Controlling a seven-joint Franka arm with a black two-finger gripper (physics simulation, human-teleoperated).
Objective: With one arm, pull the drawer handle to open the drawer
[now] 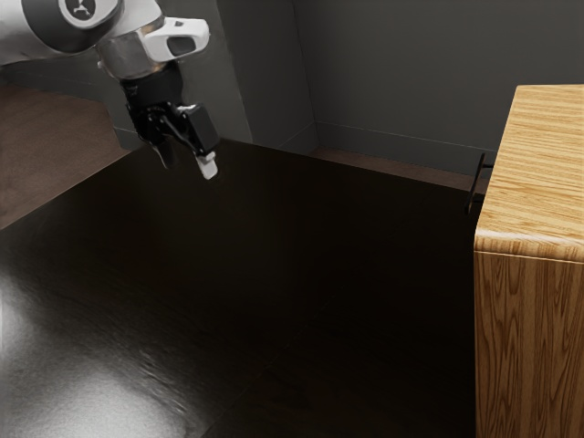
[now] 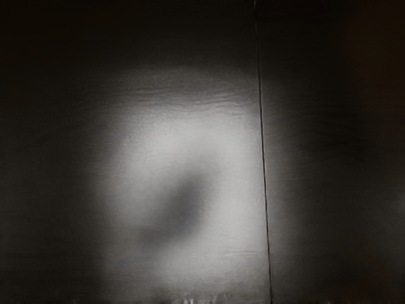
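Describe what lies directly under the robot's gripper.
Bare dark table with a thin seam lies under the gripper. Its open fingers hold nothing, so nothing covers that patch.

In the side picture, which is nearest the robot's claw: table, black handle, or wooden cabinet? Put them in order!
1. Table: right under the gripper.
2. Drawer handle: far off, exterior view's right.
3. Wooden cabinet: just behind the handle.

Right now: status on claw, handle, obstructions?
Black two-finger claw open, empty, above dark glossy table. Dark bar handle on light wooden cabinet untouched, far toward exterior view's right. Nothing between them.
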